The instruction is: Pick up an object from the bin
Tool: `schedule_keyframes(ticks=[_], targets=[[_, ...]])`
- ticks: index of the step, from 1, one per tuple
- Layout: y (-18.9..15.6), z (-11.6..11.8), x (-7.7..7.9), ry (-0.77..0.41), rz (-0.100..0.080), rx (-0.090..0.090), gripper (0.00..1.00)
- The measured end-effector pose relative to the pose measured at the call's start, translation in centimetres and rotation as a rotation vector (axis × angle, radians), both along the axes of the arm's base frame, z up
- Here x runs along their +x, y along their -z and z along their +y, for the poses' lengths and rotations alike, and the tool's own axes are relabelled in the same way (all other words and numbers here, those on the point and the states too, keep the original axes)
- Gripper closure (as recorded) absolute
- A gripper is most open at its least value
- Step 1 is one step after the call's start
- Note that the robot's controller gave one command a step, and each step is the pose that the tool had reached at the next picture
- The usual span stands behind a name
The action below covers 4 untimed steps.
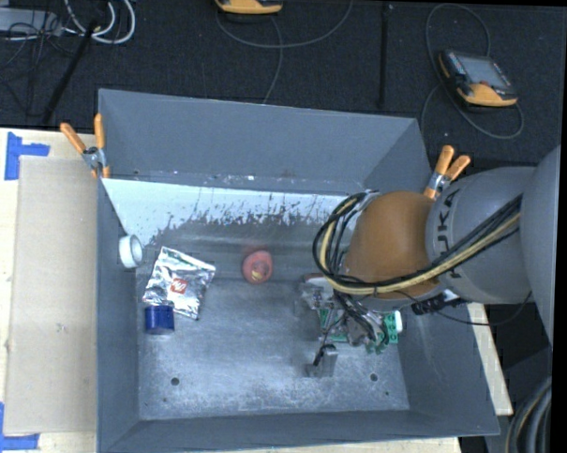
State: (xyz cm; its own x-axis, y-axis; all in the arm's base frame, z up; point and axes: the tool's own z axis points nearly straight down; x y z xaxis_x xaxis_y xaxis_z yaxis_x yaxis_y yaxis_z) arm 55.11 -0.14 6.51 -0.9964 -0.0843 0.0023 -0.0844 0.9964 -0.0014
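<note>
Four loose things counted in grey metal bin point(259, 149), all on its floor, all left of tool point(323, 362).

1. Pink-red ball point(257, 266): small, round. Found near back wall, about mid-width of bin, apart from the rest. Nearest of the four to tool, yet well apart from it, up and to the left in camera view.
2. Silver foil packet point(180, 279): crumpled, with red-and-white mark on its face. Found left of ball, toward left wall.
3. Blue cap-like piece point(158, 318): short, cylindrical. Found at packet's lower left corner, touching it or partly under it, on the front side.
4. White ring-like roll point(130, 251): found hard against left wall, just up and left of packet.

Arm point(494, 235): grey, over bin's right rim, from right side of camera view. Wrist under orange cover point(388, 240), looped with yellow and black cables point(332, 234). Green circuit boards point(382, 330) noted just below cover.

Tool: pointed down at bare floor right of centre, in front half of bin, low over floor; contact with floor not made out. Carried nothing visible. Width of opening not legible from this angle; left unrecorded rather than guessed.
</note>
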Motion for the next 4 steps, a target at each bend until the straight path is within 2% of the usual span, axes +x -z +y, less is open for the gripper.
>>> schedule_keyframes(ticks=[1,2,4], targets=[[-0.9,-2.1,-0.3,0.089,0.006,0.01,0.0],[-1.1,-2.9,0.1,0.058,0.01,0.018,0.0],[-1.0,-3.7,0.4,0.007,0.017,0.022,0.0]])
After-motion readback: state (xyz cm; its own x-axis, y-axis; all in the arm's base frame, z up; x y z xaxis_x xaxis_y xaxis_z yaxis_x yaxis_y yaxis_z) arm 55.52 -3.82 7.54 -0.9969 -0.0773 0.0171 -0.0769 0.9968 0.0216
